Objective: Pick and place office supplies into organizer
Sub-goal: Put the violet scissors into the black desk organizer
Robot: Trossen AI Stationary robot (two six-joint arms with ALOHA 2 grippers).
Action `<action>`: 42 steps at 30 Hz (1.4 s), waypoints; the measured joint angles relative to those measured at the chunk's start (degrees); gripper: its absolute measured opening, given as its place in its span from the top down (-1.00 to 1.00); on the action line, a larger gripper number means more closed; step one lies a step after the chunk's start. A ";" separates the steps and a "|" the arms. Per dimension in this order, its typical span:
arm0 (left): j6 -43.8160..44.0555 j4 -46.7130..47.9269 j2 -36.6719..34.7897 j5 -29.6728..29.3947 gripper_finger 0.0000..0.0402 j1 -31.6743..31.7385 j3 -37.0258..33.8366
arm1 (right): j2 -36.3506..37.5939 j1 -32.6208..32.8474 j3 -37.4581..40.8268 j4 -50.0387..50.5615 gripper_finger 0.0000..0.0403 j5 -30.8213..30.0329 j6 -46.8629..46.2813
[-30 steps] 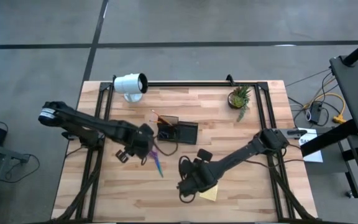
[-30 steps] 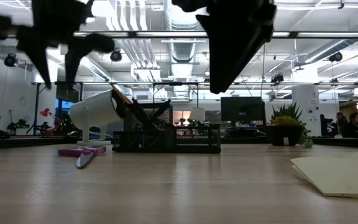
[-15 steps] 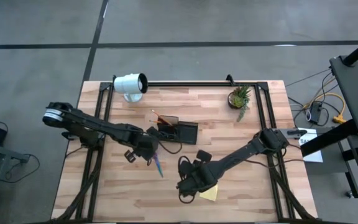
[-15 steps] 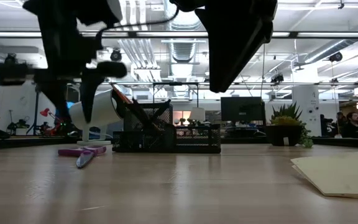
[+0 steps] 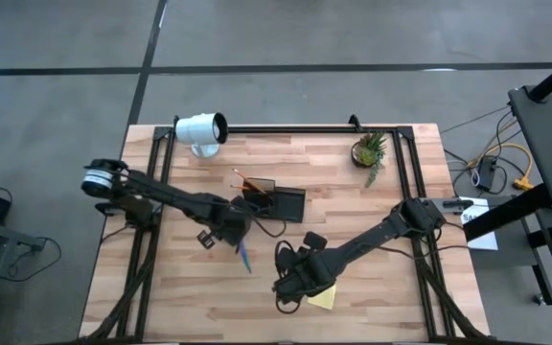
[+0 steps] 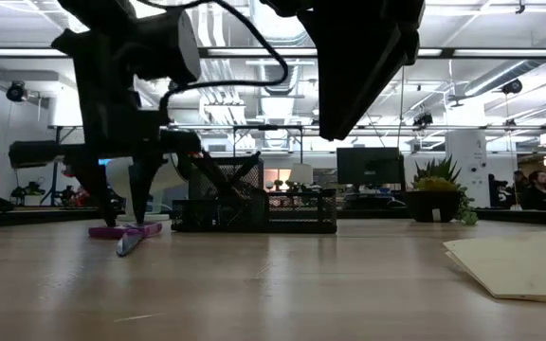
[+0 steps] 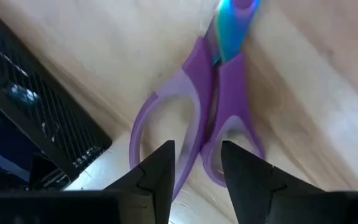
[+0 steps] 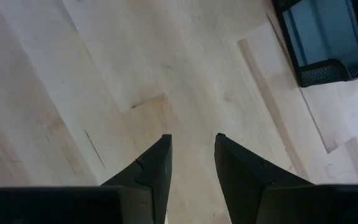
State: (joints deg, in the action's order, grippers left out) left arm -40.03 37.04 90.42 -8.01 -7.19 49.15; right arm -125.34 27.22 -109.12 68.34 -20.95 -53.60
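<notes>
The purple-handled scissors [image 5: 244, 255] lie flat on the table just in front of the black organizer [image 5: 276, 203]; they also show in the low view [image 6: 126, 231]. My left gripper [image 5: 226, 232] is open and points down at their handle loops [image 7: 219, 118], its fingertips close to the table [image 6: 126, 204]. An orange pen [image 5: 241, 179] sticks out of the organizer's taller section. The yellow sticky-note pad [image 5: 321, 299] lies near the front edge. My right gripper [image 5: 290, 280] is open and empty, held above the wood beside the pad. My left gripper comes from above, pointing down, with one finger [image 7: 160, 171] over the left handle loop and the other finger [image 7: 244, 171] over the right one. The place where the two loops meet [image 7: 209, 134] lies in the gap. I cannot tell whether the fingers touch the scissors.
A white lamp-like cylinder [image 5: 201, 129] lies at the far left and a small potted plant [image 5: 369, 150] stands at the far right. A dark frame rail [image 5: 286, 127] runs along the far edge. There is bare wood at the near left [image 5: 161, 297].
My left gripper has gone toward the table's right edge and come down from well above the table until its open fingers stand at the scissors' handles. The scissors have stayed where they were. My right arm has kept still.
</notes>
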 joint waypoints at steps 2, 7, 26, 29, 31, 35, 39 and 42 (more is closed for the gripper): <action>0.00 -0.05 0.77 0.02 0.43 0.73 0.00 | 0.00 0.00 0.00 -0.05 0.46 0.00 0.01; 0.09 -0.02 1.98 0.22 0.43 1.59 0.15 | 0.00 0.00 0.00 -0.09 0.46 0.00 0.07; 1.10 3.00 0.46 -2.35 0.79 1.25 0.00 | 0.00 0.00 0.02 0.08 0.50 -0.33 1.81; 2.21 6.88 -1.83 -4.92 0.84 0.38 1.60 | 0.00 0.11 0.02 0.26 0.53 -1.53 1.81; 2.83 10.47 -3.65 -6.47 0.88 -0.42 2.79 | 0.00 0.15 0.02 0.35 0.55 -2.07 1.79; 4.88 16.46 -7.38 -9.76 1.00 -1.93 6.55 | 0.00 0.15 0.02 0.54 0.60 -3.48 1.79; 6.65 20.77 -10.02 -11.12 0.99 -2.36 9.62 | 0.00 0.15 0.02 0.70 0.65 -5.17 1.73; 9.50 22.67 -11.00 -10.88 0.99 -2.27 10.49 | 0.00 0.13 0.04 0.42 0.66 -5.66 1.53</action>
State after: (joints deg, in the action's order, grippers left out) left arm -30.53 59.70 79.42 -18.89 -9.47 59.64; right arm -125.34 27.35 -109.08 68.75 -26.61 -52.07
